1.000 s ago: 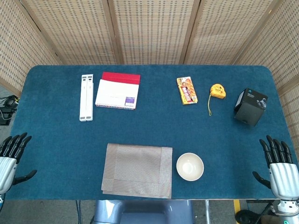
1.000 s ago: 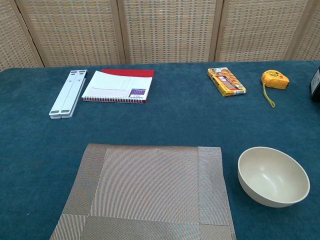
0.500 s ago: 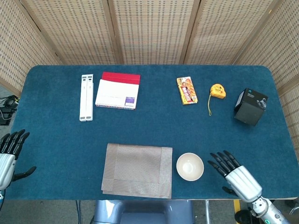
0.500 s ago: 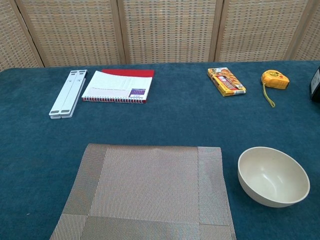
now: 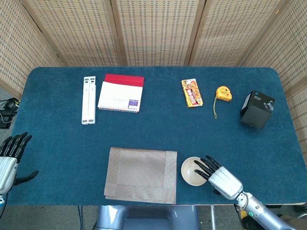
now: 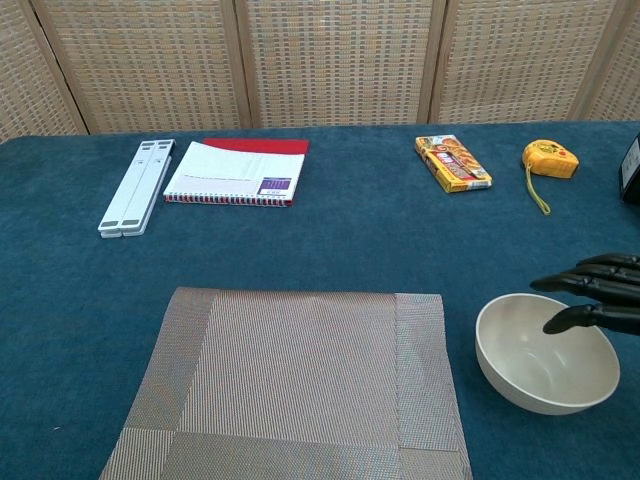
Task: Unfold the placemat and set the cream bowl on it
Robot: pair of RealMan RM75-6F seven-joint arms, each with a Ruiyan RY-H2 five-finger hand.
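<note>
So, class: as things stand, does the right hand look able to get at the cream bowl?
Probably yes. The right hand, fingers spread and holding nothing, already reaches over the cream bowl's right rim. Nothing lies between them, and the placemat sits clear on the bowl's other side.

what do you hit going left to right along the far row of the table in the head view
white folding stand → red and white notebook → snack box → yellow tape measure → black box
</note>
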